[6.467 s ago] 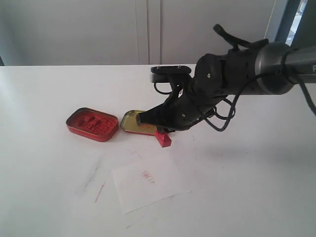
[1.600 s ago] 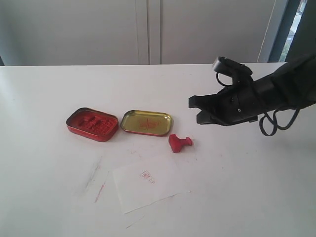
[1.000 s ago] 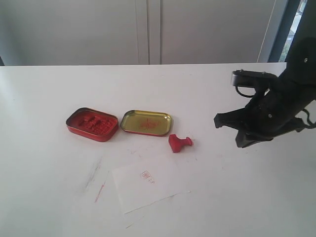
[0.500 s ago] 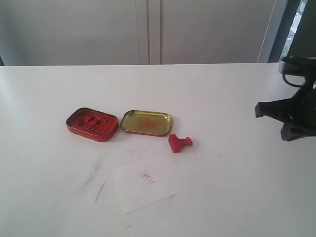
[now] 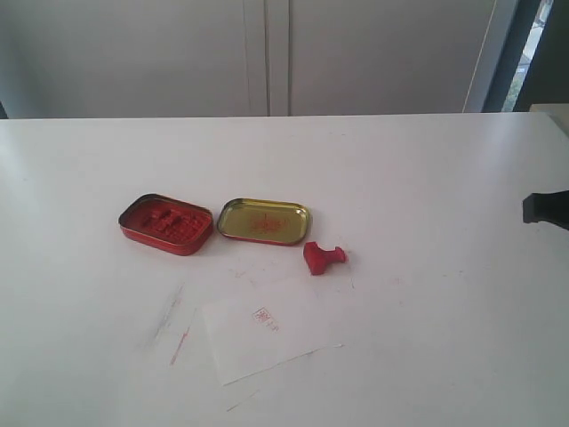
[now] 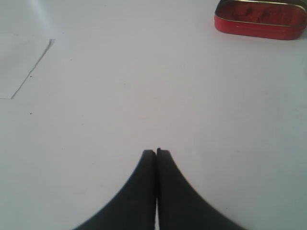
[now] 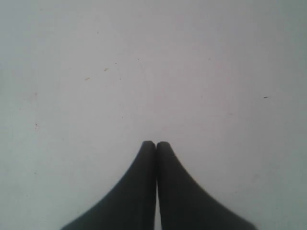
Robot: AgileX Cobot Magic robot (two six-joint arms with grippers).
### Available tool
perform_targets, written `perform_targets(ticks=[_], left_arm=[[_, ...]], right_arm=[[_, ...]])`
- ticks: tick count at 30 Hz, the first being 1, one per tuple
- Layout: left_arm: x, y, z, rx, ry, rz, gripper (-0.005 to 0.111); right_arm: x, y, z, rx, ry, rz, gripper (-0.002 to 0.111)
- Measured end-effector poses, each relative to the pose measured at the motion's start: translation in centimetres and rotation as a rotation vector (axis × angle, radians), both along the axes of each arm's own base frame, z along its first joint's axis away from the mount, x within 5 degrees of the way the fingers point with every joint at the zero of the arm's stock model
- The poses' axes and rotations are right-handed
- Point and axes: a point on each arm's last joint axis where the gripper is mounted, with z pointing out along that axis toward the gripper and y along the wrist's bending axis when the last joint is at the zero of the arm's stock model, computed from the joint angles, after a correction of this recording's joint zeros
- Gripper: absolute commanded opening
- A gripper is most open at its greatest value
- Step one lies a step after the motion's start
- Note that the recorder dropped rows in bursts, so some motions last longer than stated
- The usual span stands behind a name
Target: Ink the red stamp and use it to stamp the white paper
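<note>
Exterior view only: red stamp [image 5: 324, 257] on its side mid-worktop [image 5: 400, 160], between tin lid [image 5: 264, 221] and white paper [image 5: 269, 329]. Wrist views: left gripper [image 6: 156, 152] faces ink tin [image 6: 261, 19], right gripper [image 7: 156, 143] bare worktop. Both jaws closed, empty.

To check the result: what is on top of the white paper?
Only a small red imprint near the middle of the white paper; nothing covers it. The red stamp lies off it, on the table.

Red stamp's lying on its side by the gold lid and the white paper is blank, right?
Not blank: the exterior view shows a small red print on the white paper. The red stamp does lie on its side by the gold lid.
</note>
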Motion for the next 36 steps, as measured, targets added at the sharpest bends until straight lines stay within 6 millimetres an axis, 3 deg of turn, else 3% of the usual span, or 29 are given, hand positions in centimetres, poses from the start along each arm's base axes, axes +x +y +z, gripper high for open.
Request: perform_targets(ticks=[9,18,36], left_arm=[[0.0,0.0,0.0,0.0,0.0,0.0,0.0],[0.0,0.0,0.0,0.0,0.0,0.0,0.0],[0.0,0.0,0.0,0.0,0.0,0.0,0.0]], right_arm=[[-4.0,0.0,2.9,-0.021,-0.256,0.009,0.0],[-7.5,-0.1,4.1,-0.05,-0.508,0.024,0.0],[-8.5,-0.1,4.8,-0.053,-0.566,0.024,0.0]])
